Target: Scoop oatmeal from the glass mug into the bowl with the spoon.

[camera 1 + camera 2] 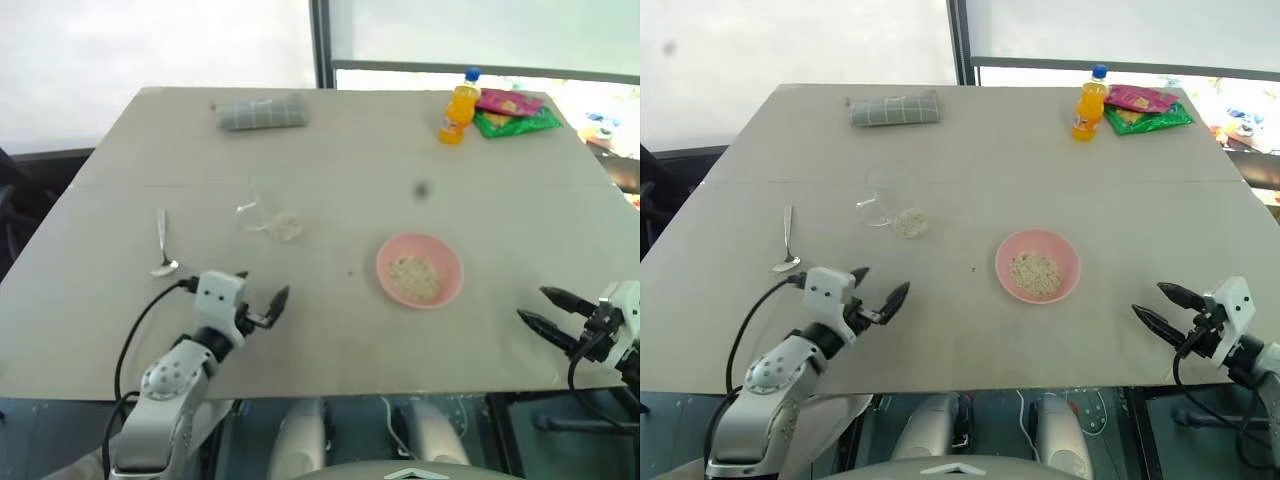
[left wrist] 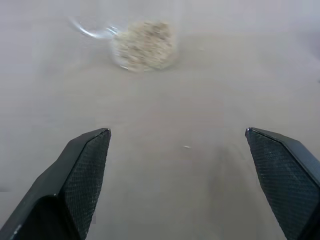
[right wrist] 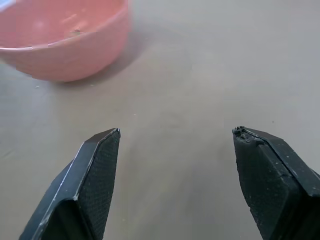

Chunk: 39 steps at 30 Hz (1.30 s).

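Lying at ten o'clock from the spread, empty left gripper [image 1: 263, 296], spoon [image 1: 163, 246] points handle-away; right gripper [image 1: 545, 309] spread, farther.

Oatmeal [image 1: 414, 276] lies in the pink bowl [image 1: 447, 287]; glass mug [image 1: 268, 212] upright, spoon [image 1: 163, 245] flat beside it.

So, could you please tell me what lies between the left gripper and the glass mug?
Nothing: bare table separates the open left gripper from the glass mug, as the left wrist view shows.
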Tool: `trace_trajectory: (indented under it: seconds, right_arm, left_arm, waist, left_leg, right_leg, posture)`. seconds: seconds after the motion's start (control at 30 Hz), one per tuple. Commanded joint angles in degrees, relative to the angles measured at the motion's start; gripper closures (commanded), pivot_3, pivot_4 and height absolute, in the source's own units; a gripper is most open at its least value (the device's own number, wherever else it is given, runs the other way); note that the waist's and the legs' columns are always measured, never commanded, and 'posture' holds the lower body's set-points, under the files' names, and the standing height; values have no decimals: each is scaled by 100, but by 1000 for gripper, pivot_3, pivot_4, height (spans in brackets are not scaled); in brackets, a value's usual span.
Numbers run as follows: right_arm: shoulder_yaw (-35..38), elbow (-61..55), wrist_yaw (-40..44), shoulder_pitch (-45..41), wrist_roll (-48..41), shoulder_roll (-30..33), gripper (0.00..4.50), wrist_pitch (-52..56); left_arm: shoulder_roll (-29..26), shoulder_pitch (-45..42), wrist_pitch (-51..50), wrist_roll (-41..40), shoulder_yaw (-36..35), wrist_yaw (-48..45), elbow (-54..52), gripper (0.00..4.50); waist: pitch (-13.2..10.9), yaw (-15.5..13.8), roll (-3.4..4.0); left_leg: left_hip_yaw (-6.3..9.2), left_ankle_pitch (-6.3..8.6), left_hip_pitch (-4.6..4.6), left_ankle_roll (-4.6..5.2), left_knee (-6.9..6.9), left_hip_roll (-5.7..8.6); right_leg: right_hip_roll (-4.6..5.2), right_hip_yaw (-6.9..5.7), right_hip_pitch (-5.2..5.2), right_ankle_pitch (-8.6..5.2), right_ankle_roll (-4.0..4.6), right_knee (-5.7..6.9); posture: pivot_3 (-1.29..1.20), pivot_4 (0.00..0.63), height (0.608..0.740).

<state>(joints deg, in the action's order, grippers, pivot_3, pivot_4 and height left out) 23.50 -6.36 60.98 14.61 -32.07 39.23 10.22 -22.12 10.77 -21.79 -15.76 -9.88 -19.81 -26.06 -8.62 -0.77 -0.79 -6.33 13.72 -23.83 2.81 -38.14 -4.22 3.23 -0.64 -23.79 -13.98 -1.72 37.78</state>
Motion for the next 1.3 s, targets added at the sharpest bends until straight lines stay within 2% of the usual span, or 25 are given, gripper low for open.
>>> trace_trajectory:
  seconds: [0.03, 0.2, 0.3, 0.4, 0.53, 0.67, 0.9, 0.93, 0.97, 1.0, 1.13, 1.17, 1.23, 1.3]
  right_arm:
    - [221, -805, 372, 119, -353, 323, 918, 76]
    - [-31, -2232, -8, -215, -1315, 611, 918, 1044]
    - [-342, -2697, -216, -516, -1425, 685, 918, 1344]
    - [-521, -2862, -412, -859, -1508, 649, 918, 1482]
    - [-635, -2964, -633, -1282, -1769, 584, 918, 1669]
    - [-665, -2977, -716, -1347, -1719, 625, 918, 1753]
    - [-586, -2950, -749, -1253, -1629, 605, 918, 1724]
    - [-595, -2953, -755, -1240, -1589, 599, 918, 1696]
    - [-616, -2954, -750, -1236, -1516, 609, 918, 1658]
    - [-640, -2958, -731, -1249, -1437, 628, 918, 1614]
    - [-662, -2936, -832, -1396, -1485, 545, 918, 1631]
    - [-686, -2921, -811, -1409, -1447, 547, 918, 1610]
    - [-729, -2880, -779, -1443, -1380, 544, 918, 1584]
    - [-749, -2852, -767, -1475, -1350, 535, 918, 1577]
  left_arm:
    - [-14, -274, -342, -166, -469, 313, -296, 65]
    - [-202, -1135, -938, -176, -1153, 887, 152, 65]
    - [-460, -1705, -1491, 101, -1529, 1461, 725, 65]
    - [-744, -2081, -1892, 148, -1708, 1587, 1147, 65]
    - [-1065, -2422, -2273, 195, -1657, 1485, 1871, 65]
    - [-1257, -2677, -2563, 194, -1369, 1215, 2466, 65]
    - [-1239, -2956, -2921, 146, -1541, 1273, 3080, 65]
    - [-1170, -3059, -3055, 47, -1802, 1399, 3183, 573]
    - [-1153, -3132, -3179, -30, -1994, 1477, 3293, 778]
    - [-1243, -3115, -3220, -29, -2002, 1416, 3378, 1219]
    - [-1380, -3032, -3486, -49, -1926, 1259, 3445, 3184]
    - [-1393, -3004, -3526, -41, -1894, 1242, 3438, 3792]
    - [-1377, -2980, -3519, -22, -1887, 1263, 3424, 4429]
    - [-1326, -2982, -3474, -42, -1950, 1308, 3401, 4429]
  waist:
    - [0, -1, 0]
    - [-12, 5, -22]
    - [-16, 3, -34]
    - [-28, 0, -53]
    - [-41, -7, -76]
    - [-43, -12, -79]
    - [-39, -5, -77]
    - [-39, -5, -77]
    - [-39, -4, -77]
    - [-38, 0, -78]
    - [-35, 66, -71]
    - [-34, 66, -70]
    - [-33, 64, -68]
    - [-32, 59, -66]
  left_leg:
    - [-1, 0, 1, 1, 0, 0]
    - [2, 0, 1, 0, -1, 0]
    - [8, -1, 3, 2, -1, 2]
    - [9, -5, -4, 8, 0, 3]
    - [9, -4, -10, 7, -1, 3]
    - [13, -3, -12, 6, 0, 2]
    - [16, -4, -5, 6, -1, 1]
    - [15, -4, -3, 6, -1, 1]
    - [15, -4, -2, 6, -1, 1]
    - [16, -4, -2, 6, -2, 1]
    - [9, -4, 4, 6, 0, 0]
    - [9, -4, 4, 6, 0, 0]
    - [8, -4, 4, 6, 0, 1]
    - [6, -4, 4, 6, 0, 2]
  right_leg:
    - [0, 1, 0, 0, 0, 0]
    - [-3, -1, 1, 0, -1, 2]
    - [-12, -7, 2, 1, -1, 3]
    - [-11, -9, 2, 1, 0, -4]
    - [-7, -10, 2, 1, 0, -8]
    - [-2, -16, 2, 1, 0, -8]
    - [3, -18, 4, 2, 1, 2]
    - [4, -18, 4, 2, 1, 4]
    - [4, -18, 4, 2, 1, 6]
    - [4, -18, 4, 2, 1, 8]
    - [1, -13, 3, 2, 1, 11]
    - [2, -14, 4, 2, 1, 11]
    - [4, -14, 4, 2, 1, 10]
    - [10, -14, 4, 2, 1, 9]
  posture:
    - [0, 150, 740]
    - [0, 150, 740]
    - [0, 150, 740]
    - [0, 150, 740]
    - [0, 150, 740]
    - [0, 150, 740]
    - [0, 150, 740]
    - [0, 150, 740]
    - [0, 150, 740]
    - [0, 150, 740]
    - [0, 150, 740]
    - [0, 150, 740]
    - [0, 150, 740]
    - [0, 150, 740]
